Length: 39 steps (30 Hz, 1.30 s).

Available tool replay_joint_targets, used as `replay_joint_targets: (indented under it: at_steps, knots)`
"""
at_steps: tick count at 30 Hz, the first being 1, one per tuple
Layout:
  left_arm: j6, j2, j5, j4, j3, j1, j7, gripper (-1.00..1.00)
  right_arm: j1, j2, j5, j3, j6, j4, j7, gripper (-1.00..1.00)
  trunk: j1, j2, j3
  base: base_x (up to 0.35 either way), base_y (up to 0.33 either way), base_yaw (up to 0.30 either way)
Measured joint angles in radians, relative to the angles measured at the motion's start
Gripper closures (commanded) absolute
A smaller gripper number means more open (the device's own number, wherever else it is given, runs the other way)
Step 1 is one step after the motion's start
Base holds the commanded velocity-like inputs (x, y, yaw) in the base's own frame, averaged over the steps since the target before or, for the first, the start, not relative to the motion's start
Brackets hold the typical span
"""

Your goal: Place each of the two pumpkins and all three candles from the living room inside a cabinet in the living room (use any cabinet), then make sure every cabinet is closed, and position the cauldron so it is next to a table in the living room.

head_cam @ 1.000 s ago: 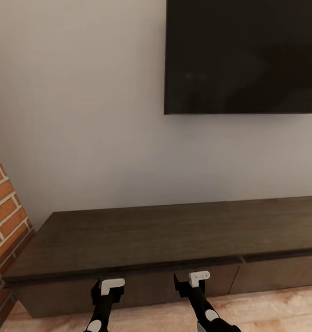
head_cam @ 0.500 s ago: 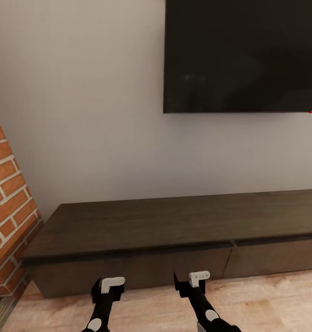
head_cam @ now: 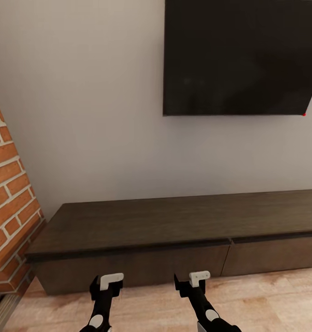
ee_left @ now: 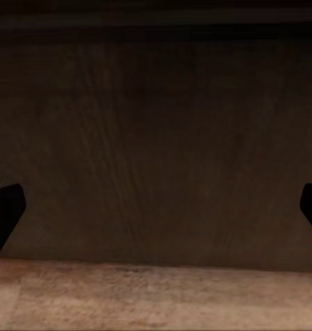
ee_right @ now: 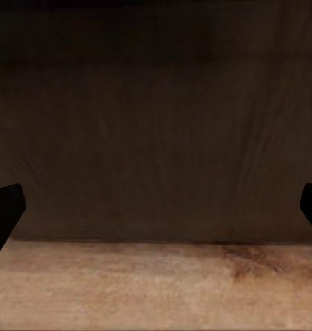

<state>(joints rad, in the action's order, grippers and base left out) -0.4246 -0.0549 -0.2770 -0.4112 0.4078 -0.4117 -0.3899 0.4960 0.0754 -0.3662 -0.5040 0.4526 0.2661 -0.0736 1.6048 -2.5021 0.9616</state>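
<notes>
The long, low, dark brown wooden cabinet (head_cam: 174, 226) runs along the grey wall straight ahead of the robot, its long axis lying crosswise to both arms, and its flat handleless drawer fronts (head_cam: 128, 269) all look shut, with a thin vertical seam dividing the left front from the next one to the right. The left gripper (head_cam: 108, 282) and the right gripper (head_cam: 192, 279) point at that left drawer front, near it but seemingly not touching, the right one closer to the seam. In both wrist views the dark front fills the field above a strip of light wood-plank floor (ee_right: 156, 286), and each gripper's black fingertips (ee_left: 4, 214) sit at the far edges, so the fingers stand wide apart and hold nothing. With no handle, opening the drawer likely depends on catching an edge under the overhanging top. A red brick wall (head_cam: 8, 193) closes in beside the cabinet's left end, leaving little room there; to the right the floor is open. A black wall-mounted television (head_cam: 238, 55) hangs above.
</notes>
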Motion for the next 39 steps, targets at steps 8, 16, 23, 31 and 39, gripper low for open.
replay_joint_targets:
  at_steps: [8, 16, 23, 31, 39]
  knots:
    - [0.023, -0.001, -0.001, -0.006, 0.000, 0.000, -0.008, -1.00, 0.000, 0.001, 0.000, 0.002, -0.003, 0.000, -0.001, -1.00, -0.004, 0.002, -0.031, 0.000, 0.000, 0.000]
    - [0.098, -0.005, -0.002, -0.042, -0.001, 0.000, -0.011, -1.00, 0.000, 0.002, 0.001, 0.046, -0.049, 0.004, -0.001, -1.00, -0.004, 0.002, -0.039, 0.006, 0.000, 0.000]
    - [0.101, -0.004, 0.000, -0.053, -0.001, 0.001, -0.012, -1.00, 0.000, 0.002, 0.002, 0.050, -0.056, 0.006, 0.000, -1.00, -0.004, 0.002, -0.039, -0.198, 0.000, 0.000]
    - [0.102, -0.004, 0.001, -0.053, -0.001, 0.001, -0.013, -1.00, 0.000, 0.002, 0.002, 0.050, -0.057, 0.006, 0.000, -1.00, -0.004, 0.002, -0.039, -0.331, 0.000, 0.000]
    - [0.104, -0.006, 0.001, -0.052, 0.000, 0.001, -0.011, -1.00, 0.000, 0.001, 0.002, 0.050, -0.057, 0.006, -0.001, -1.00, -0.004, 0.002, -0.039, -0.214, 0.000, 0.000]
